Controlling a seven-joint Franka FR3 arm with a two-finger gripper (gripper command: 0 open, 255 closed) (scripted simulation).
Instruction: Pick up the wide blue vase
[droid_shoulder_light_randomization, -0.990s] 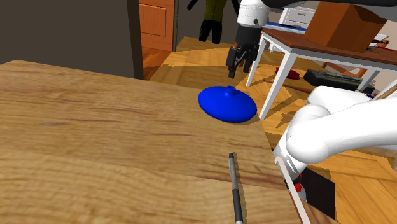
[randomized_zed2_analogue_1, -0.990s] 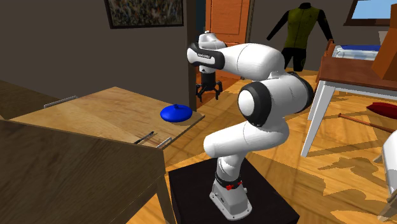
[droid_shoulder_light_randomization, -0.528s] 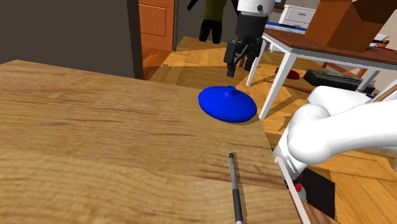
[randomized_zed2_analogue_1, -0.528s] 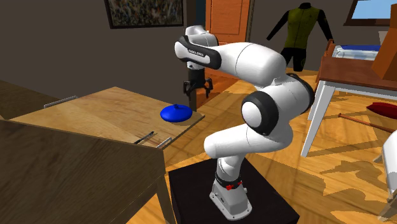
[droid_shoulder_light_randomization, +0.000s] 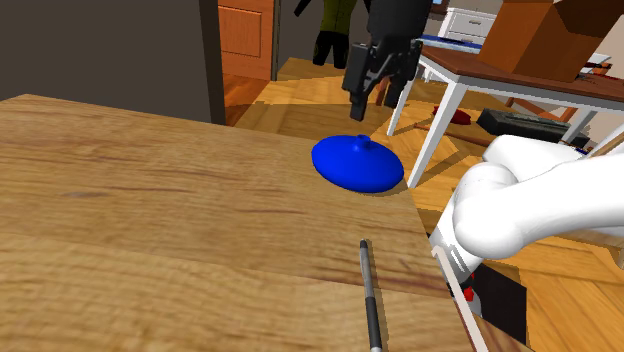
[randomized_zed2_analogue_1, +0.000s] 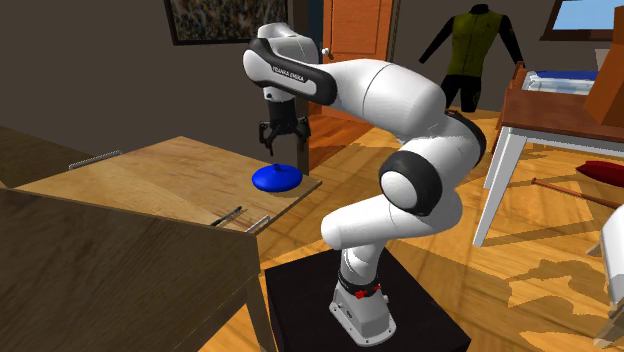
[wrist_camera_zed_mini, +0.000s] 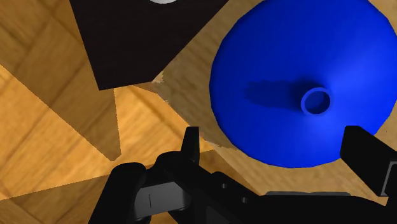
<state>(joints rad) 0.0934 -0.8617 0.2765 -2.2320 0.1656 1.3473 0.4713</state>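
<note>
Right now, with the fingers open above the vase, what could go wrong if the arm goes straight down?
1. The vase is wide and low; only its narrow neck looks small enough to clasp. In the wrist view the neck lies nearer one of the fingers, so closing may push it or miss it.
2. The vase sits near the table corner; a sideways push could slide it off.

Clear gap between end effector (droid_shoulder_light_randomization: 373, 104) and blue vase (droid_shoulder_light_randomization: 357, 166); pen (droid_shoulder_light_randomization: 369, 293) well apart.
</note>
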